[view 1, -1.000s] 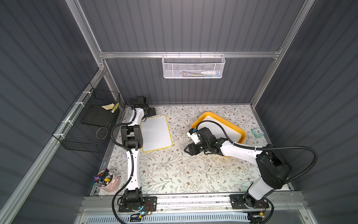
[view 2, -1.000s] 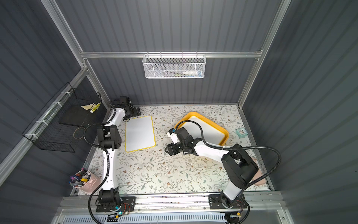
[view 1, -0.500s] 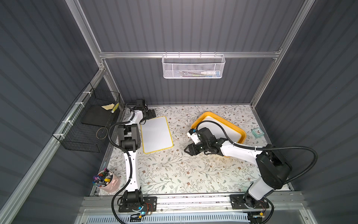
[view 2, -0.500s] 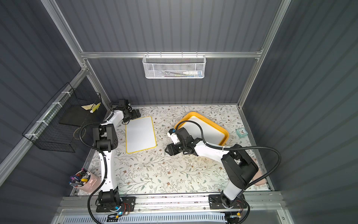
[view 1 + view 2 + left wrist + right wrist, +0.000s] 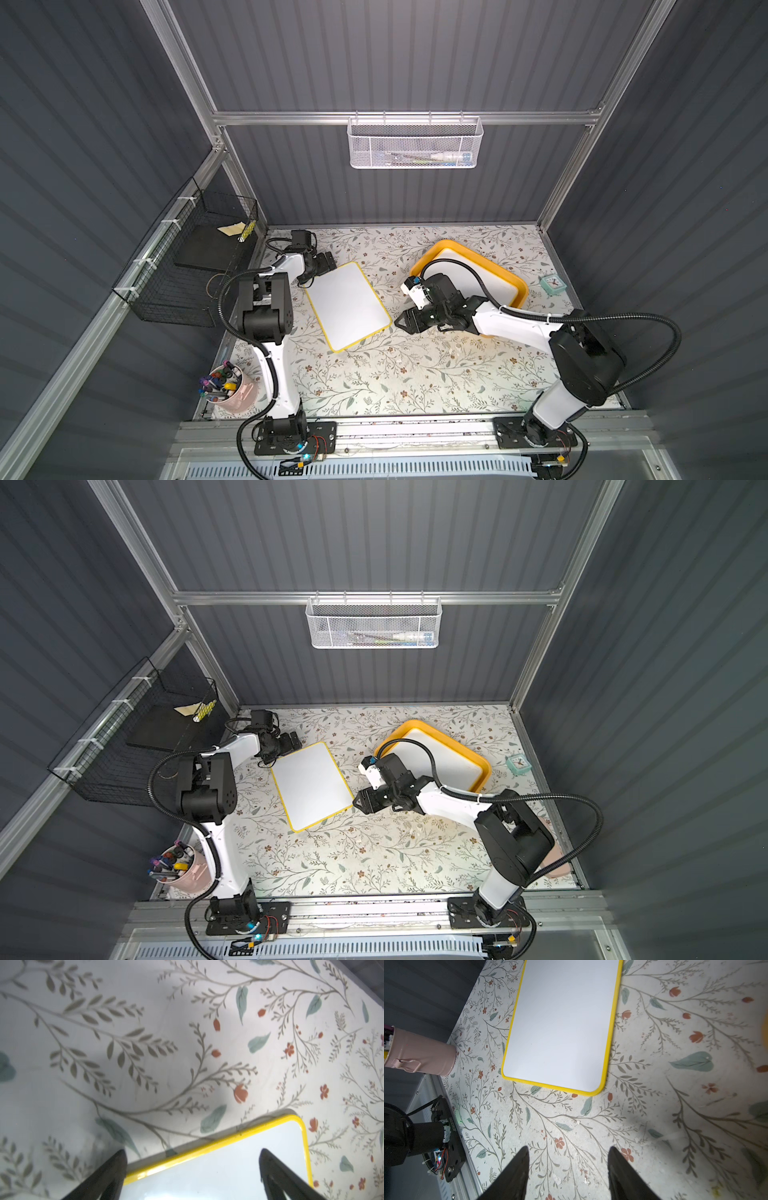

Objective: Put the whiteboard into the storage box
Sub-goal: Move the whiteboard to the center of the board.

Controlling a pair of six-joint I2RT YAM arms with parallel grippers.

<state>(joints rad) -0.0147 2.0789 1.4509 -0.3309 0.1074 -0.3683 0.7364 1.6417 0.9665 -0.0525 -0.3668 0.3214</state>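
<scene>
The whiteboard lies flat on the table, not yet in the storage box beside it. The left pincer, spread wide, presses on its edge, pushing it across the table. The right pincer, partly open and empty, sits near its opposite corner.

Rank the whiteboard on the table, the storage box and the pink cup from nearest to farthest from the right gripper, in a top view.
1. whiteboard, corner beside the right gripper.
2. storage box, farther back, rightward.
3. pink cup, front left.
</scene>
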